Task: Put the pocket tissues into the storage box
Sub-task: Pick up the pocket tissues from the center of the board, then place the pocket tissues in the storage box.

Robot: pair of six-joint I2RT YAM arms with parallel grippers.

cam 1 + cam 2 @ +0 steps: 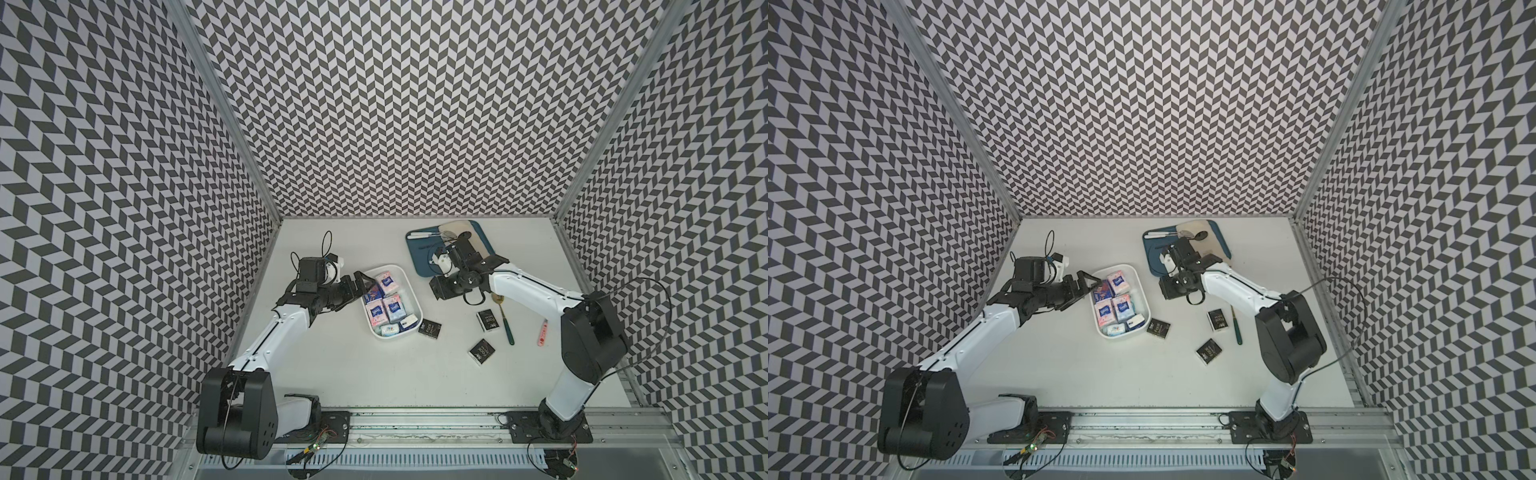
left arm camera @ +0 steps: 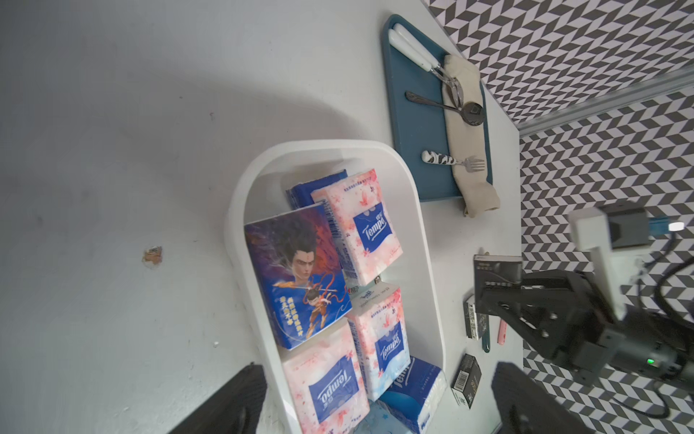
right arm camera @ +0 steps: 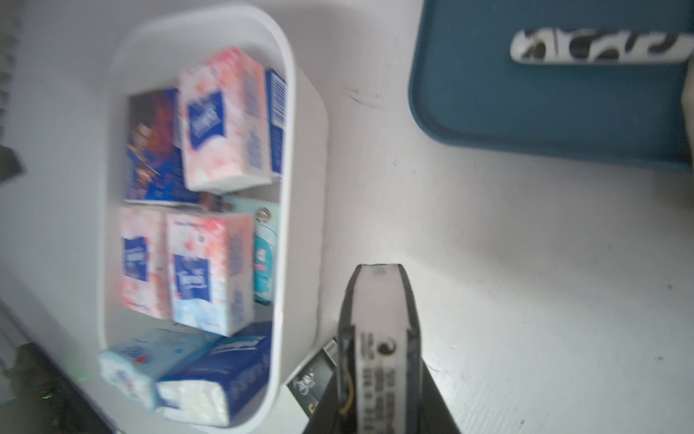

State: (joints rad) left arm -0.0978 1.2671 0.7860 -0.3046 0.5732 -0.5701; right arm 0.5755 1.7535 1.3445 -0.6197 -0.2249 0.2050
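Observation:
The white storage box (image 1: 409, 286) (image 1: 1140, 286) (image 2: 240, 210) (image 3: 291, 150) sits mid-table, packed with several pocket tissues (image 1: 386, 284) (image 2: 370, 225) in pink-white, dark blue and pale blue. Three black packets lie on the table to its right (image 1: 429, 329) (image 1: 487, 321) (image 1: 482, 351). My left gripper (image 1: 365, 282) (image 2: 375, 398) hovers open over the box's left rim. To the right of the box, my right gripper (image 1: 441, 288) (image 3: 379, 278) is shut on another black packet (image 3: 379, 319) (image 2: 495, 268), held on edge above the table.
A blue tray (image 1: 419, 257) (image 1: 1152, 253) (image 2: 413, 150) with cutlery and a beige cloth lies at the back right, just behind my right wrist. A gold spoon with a green handle (image 1: 508, 328) and a pink stick (image 1: 542, 333) lie at the right.

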